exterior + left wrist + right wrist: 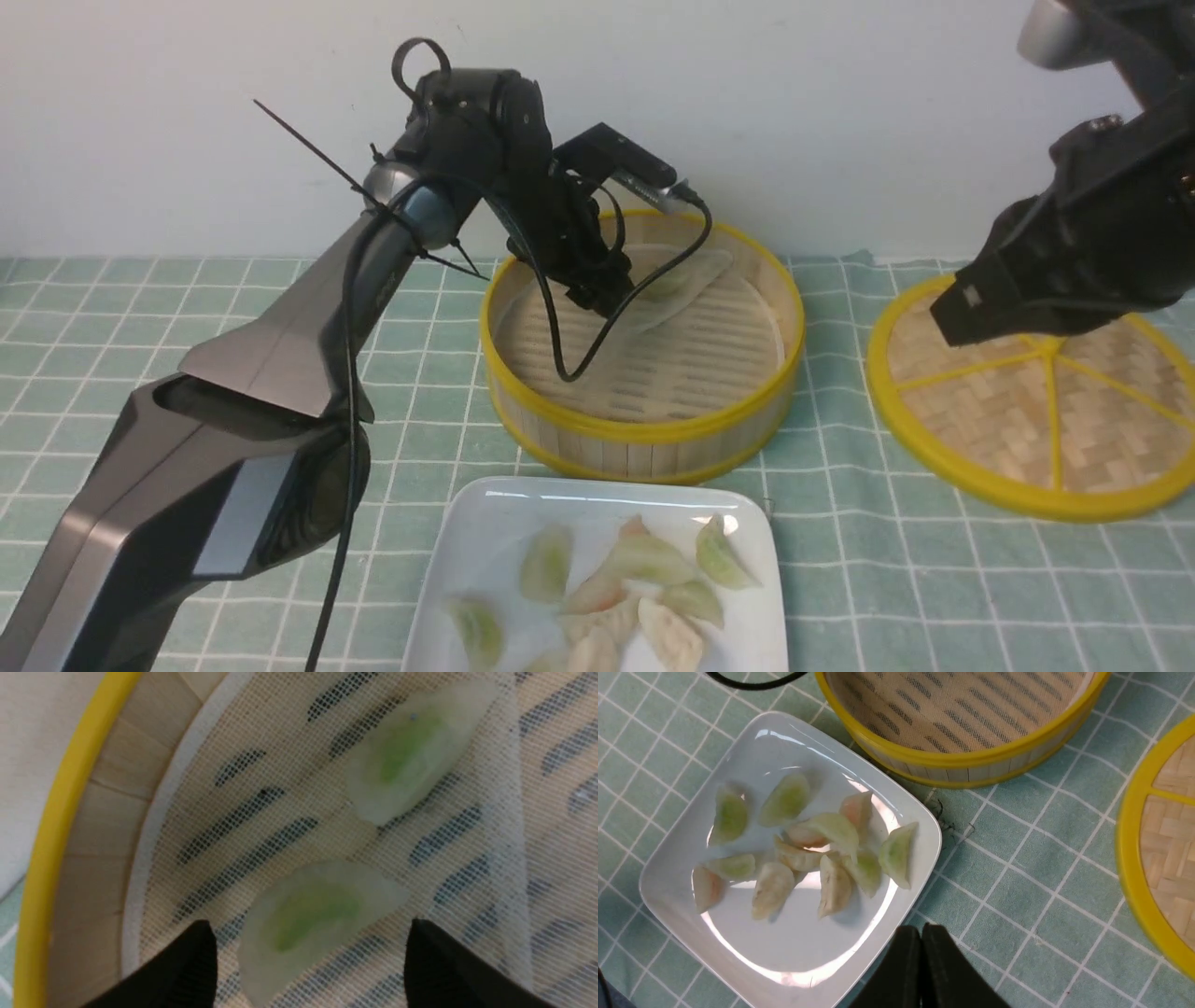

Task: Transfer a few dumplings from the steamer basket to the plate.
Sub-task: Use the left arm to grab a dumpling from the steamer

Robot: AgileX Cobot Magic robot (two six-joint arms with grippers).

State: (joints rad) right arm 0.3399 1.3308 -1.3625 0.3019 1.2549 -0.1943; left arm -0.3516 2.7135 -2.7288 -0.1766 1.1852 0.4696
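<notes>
The steamer basket (644, 434) stands mid-table with a pale liner cloth (691, 280). My left gripper (611, 299) reaches down inside it at the back. In the left wrist view it is open (308, 947), its fingertips either side of a pale green dumpling (308, 914) lying on the liner. A second green dumpling (406, 760) lies just beyond. The white plate (485, 523) sits in front of the basket with several dumplings (831, 835) on it. My right gripper (921, 935) is shut and empty, held above the cloth beside the plate.
A flat woven disc with yellow spokes (1036, 411) lies at the right, under my right arm. A green checked cloth (887, 579) covers the table. A black cable (560, 345) from the left wrist loops in the air. A white wall stands behind.
</notes>
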